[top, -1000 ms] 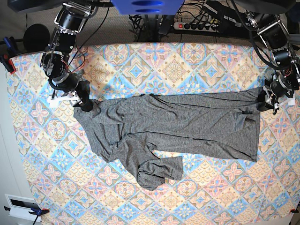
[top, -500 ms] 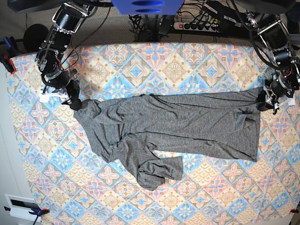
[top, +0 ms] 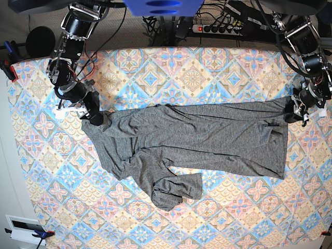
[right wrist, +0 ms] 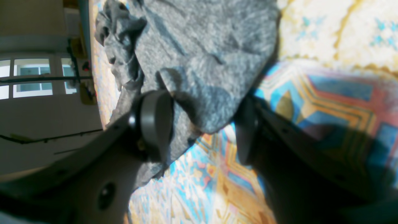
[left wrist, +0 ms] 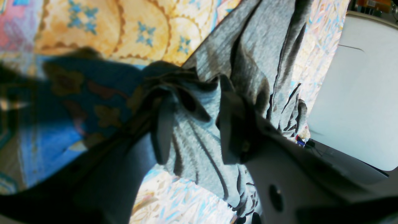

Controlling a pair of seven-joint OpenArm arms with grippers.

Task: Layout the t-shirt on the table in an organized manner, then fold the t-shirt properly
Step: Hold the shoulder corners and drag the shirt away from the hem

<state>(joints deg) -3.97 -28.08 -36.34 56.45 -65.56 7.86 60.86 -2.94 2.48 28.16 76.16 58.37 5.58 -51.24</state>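
Observation:
The dark-grey t-shirt [top: 207, 135] lies spread sideways across the patterned table [top: 192, 78], with one sleeve folded into a bunch [top: 174, 189] near the front. At the shirt's right corner, my left gripper [top: 296, 111] is partly open around a bunched fold of the cloth [left wrist: 199, 105]; the fabric [left wrist: 248, 46] is gathered between its two dark fingers [left wrist: 163, 130]. My right gripper [top: 96, 116] stands at the shirt's left corner. Its fingers [right wrist: 154, 121] are wide apart and open, and the shirt's edge [right wrist: 202, 46] lies between them without being pinched.
Behind the table's far edge runs a power strip [top: 218, 28] with cables. A red clamp [top: 8, 70] holds the cloth at the left edge, and a white box [top: 23, 228] sits off the front left corner. Bare cloth stretches in front of the shirt.
My right gripper drew off to the left of the shirt's corner, then came back over it. The left gripper and the shirt have stayed still.

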